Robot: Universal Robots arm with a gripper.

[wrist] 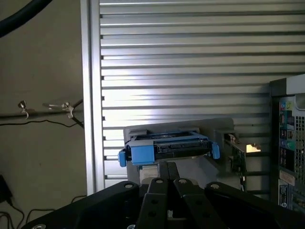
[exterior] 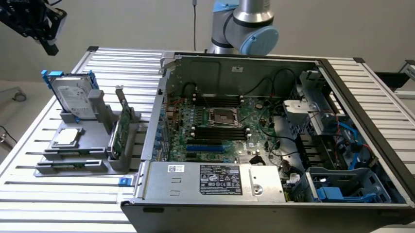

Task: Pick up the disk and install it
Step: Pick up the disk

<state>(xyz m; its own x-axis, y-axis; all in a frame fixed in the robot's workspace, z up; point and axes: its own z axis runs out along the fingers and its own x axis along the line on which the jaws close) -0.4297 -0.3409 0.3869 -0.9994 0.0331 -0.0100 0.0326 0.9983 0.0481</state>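
The disk (exterior: 70,98) stands upright in a grey holder (exterior: 97,104) at the exterior view's left, silver-grey with a white label and a blue frame along its edge. My gripper (exterior: 50,47) hangs in the air above it and a little toward the exterior view's left, touching nothing. In the wrist view the disk (wrist: 167,148) appears edge-on with its blue carrier facing the camera. The gripper (wrist: 167,168) there has its black fingers pressed together, shut on nothing.
An upright green circuit card (exterior: 122,130) and a small square silver chip (exterior: 68,137) share the grey fixture (exterior: 77,165). The open computer case (exterior: 363,121) lies on the slatted metal table (exterior: 65,204), with blue drive bays (exterior: 343,187) at its near right corner. The arm's base (exterior: 245,24) stands behind it.
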